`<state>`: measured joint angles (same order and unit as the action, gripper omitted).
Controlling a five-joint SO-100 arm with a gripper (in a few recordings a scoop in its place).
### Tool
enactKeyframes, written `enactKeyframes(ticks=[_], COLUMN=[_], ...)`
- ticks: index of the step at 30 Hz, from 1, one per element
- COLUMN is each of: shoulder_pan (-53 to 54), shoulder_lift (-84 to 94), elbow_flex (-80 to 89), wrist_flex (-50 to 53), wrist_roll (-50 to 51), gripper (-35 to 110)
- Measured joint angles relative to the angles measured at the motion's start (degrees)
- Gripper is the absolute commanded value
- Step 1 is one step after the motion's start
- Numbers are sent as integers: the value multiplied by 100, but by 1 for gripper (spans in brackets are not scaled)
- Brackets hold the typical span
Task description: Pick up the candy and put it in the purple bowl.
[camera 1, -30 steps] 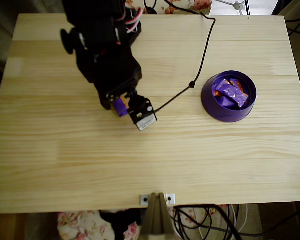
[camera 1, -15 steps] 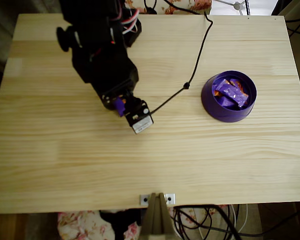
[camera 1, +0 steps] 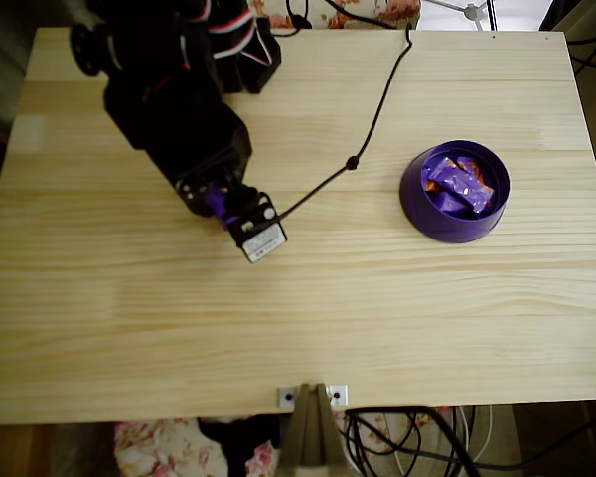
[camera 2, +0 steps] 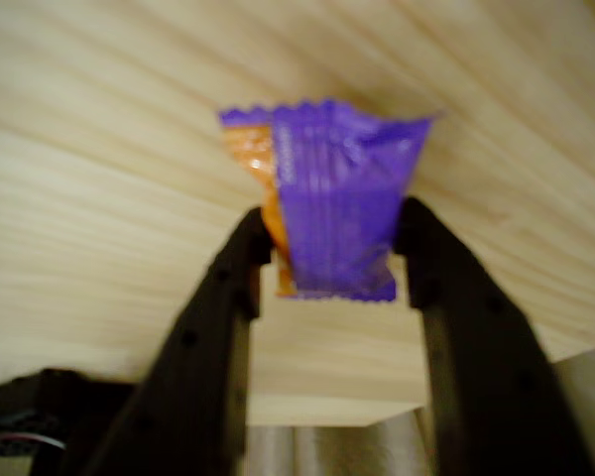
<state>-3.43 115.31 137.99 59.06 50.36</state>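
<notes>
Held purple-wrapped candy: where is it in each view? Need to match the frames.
Overhead view: the small purple-wrapped candy with orange tips peeks out under the black arm, left of centre, far left of the round purple plastic bowl.
Wrist view: it sits top centre, pinched between the two black fingers of the claw.
Shared landmark: the pale wooden plank table.
</notes>
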Motion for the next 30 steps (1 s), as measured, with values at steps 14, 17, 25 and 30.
enactKeyframes(ticks=[14, 17, 25, 30], shoulder_pan=[70, 9, -580, -1055], shoulder_lift=[1230, 1397, 1916, 2443], elbow_flex=[-185, -413, -1125, -1266], wrist_flex=[1239, 1529, 2180, 2250], wrist_roll=[-369, -422, -404, -272], gripper=[0, 0, 0, 0])
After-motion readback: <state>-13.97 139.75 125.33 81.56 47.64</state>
